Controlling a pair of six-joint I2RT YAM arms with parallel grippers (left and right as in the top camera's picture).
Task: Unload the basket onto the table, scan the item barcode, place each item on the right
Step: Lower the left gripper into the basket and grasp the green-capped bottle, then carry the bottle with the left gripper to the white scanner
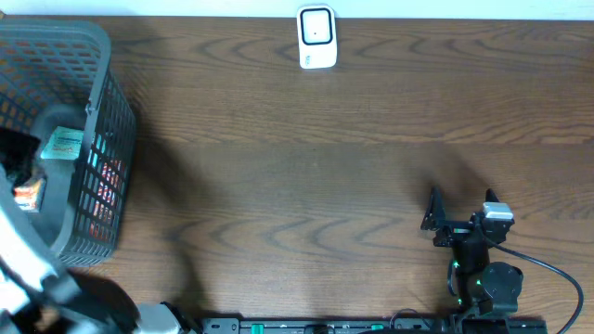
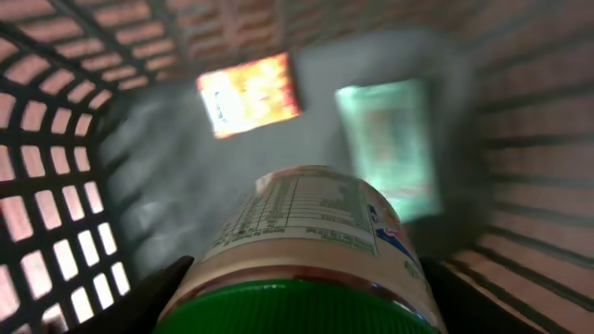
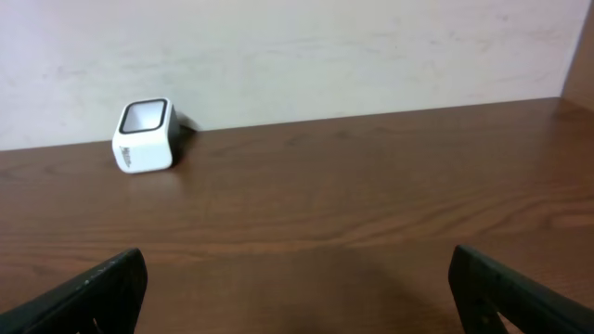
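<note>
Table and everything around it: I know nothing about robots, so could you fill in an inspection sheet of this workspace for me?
Surface: brown wooden table.
Job's things: white scanner at the far edge; green-lidded bottle down inside the grey basket at the left end.
Clutter: orange packet and green packet lying on the basket's bottom.
Pincers: left pincer closed on the bottle; right pincer open, holding nothing, over the table's near right part.
Cables: black cable looping from the right arm.
Surroundings: pale wall behind the table.
</note>
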